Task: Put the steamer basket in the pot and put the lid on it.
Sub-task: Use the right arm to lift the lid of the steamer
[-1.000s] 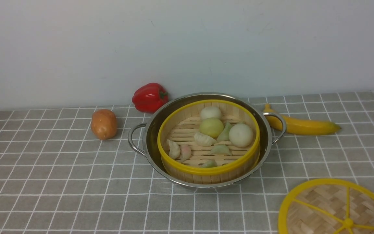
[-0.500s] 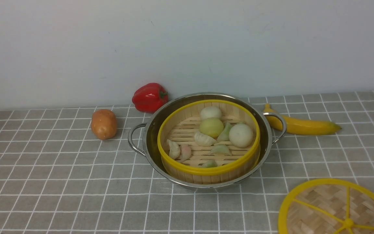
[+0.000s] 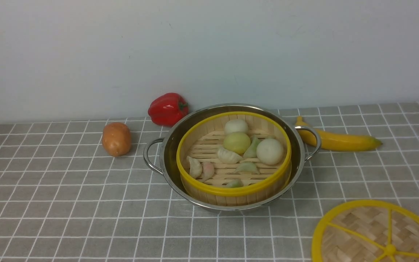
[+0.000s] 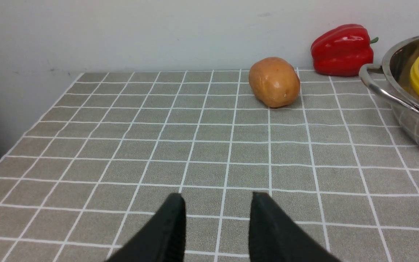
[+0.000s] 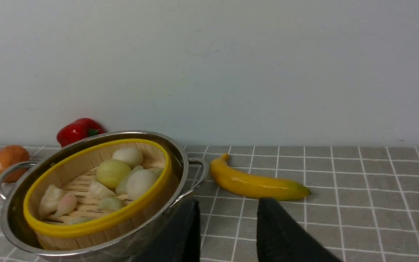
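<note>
Nearest, see left tool [image 4: 218, 197] and right tool [image 5: 227, 201] both spread apart with nothing between the fingers, presumably ready for lifting. Next, at near right on the worktop [image 3: 86, 222], find the lid [image 3: 362, 222] lying flat, probably within easy reach of the right arm. Farther on, see the steamer basket [image 3: 231, 190] inside the pot [image 3: 218, 207], seemingly seated, uncovered and ready for the lid. Beyond, note the potato [image 3: 116, 139], banana [image 3: 347, 142] and pepper [image 3: 167, 109], likely set aside from the work. Find the lid only in the front view; find the tools only in the wrist views.
</note>
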`<action>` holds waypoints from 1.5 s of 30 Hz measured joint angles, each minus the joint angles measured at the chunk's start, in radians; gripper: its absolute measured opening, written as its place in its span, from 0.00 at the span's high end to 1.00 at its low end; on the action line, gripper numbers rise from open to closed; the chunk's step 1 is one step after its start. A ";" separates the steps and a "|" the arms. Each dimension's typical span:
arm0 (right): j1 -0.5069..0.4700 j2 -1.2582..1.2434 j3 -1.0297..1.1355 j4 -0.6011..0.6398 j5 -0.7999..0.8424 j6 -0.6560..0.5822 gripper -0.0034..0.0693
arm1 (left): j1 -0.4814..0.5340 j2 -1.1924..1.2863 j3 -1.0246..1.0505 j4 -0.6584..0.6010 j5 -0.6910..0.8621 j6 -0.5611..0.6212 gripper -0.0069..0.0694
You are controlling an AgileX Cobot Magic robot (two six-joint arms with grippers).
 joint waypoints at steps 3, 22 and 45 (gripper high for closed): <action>0.000 0.077 -0.058 0.053 0.015 0.000 0.62 | 0.000 0.000 0.000 0.000 0.000 0.000 0.59; 0.035 0.678 -0.261 -0.022 0.555 -0.330 0.62 | 0.000 0.000 0.000 0.001 0.000 0.000 0.59; 0.320 1.158 -0.295 -0.295 0.407 -0.303 0.50 | 0.000 0.000 0.000 0.001 0.000 0.000 0.59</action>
